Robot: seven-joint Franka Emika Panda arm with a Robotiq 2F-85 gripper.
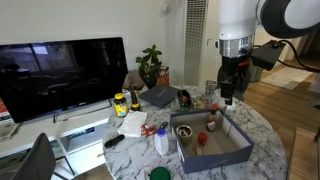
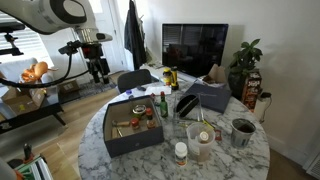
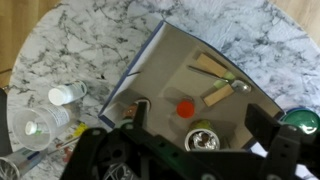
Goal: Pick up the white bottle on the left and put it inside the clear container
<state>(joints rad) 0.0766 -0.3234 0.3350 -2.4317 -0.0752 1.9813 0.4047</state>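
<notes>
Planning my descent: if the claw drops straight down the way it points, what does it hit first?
Probably the grey tray, near the small red item on its floor; depth is unclear.

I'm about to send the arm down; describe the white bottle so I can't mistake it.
On the round marble table, find the big grey tray. Just off its corner stands a clear tub, with the white bottle right beside it. Unlike the see-through tub and the yellow-labelled jar by the TV, it is plain opaque white.
</notes>
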